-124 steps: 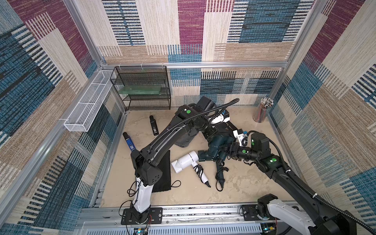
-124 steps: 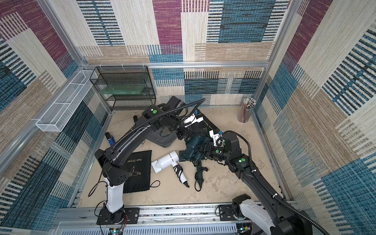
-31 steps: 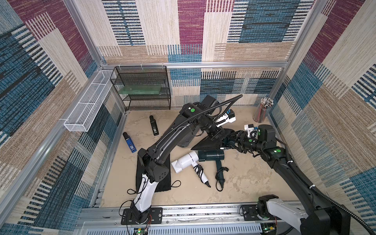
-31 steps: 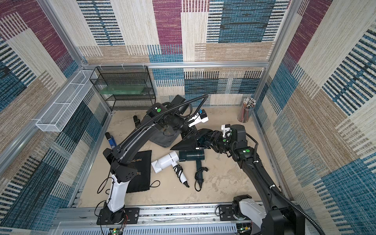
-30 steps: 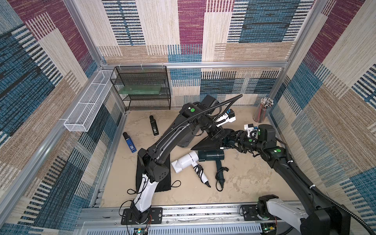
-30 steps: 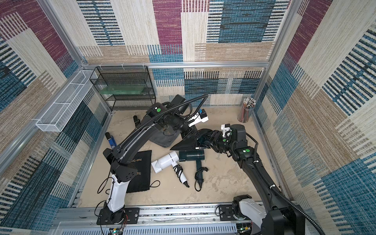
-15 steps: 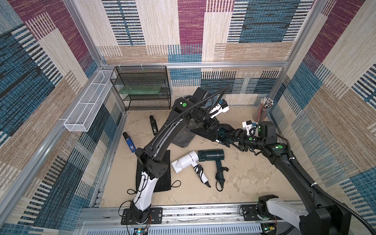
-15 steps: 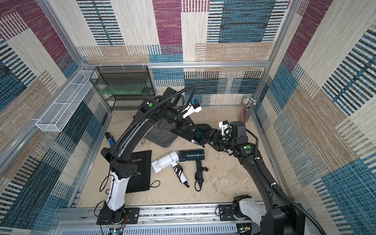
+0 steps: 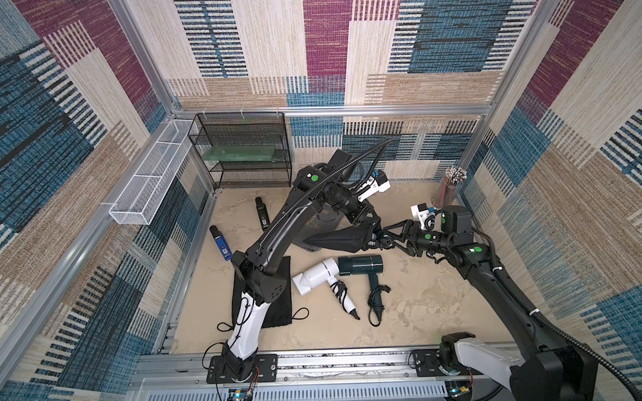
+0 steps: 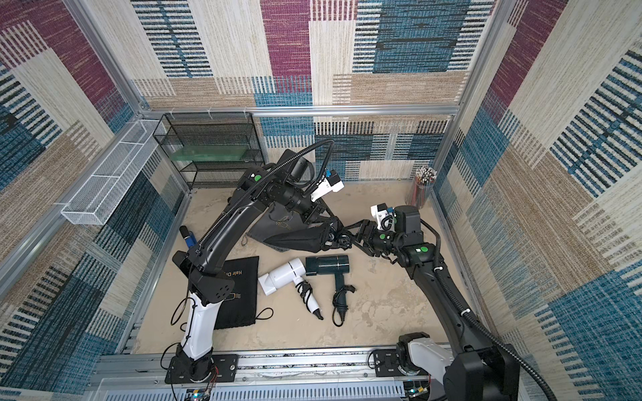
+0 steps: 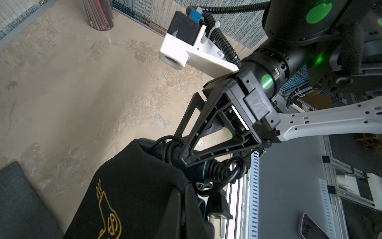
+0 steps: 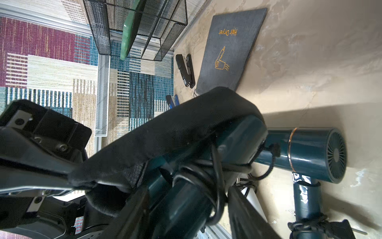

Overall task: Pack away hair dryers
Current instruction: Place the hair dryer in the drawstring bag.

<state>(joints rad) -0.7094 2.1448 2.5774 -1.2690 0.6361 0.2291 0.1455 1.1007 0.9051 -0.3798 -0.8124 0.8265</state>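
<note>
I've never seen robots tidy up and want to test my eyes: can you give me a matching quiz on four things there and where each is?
Things:
1 white hair dryer
2 grey pouch
3 cup of pencils
4 bulging black pouch

Places:
A in a back corner
B held off the floor by the left gripper, the right gripper closing on the handle of the bagged teal hair dryer
C spread flat on the floor
D on the floor beside a loose teal hair dryer

Pairs: 1-D, 2-C, 3-A, 4-B.
</note>
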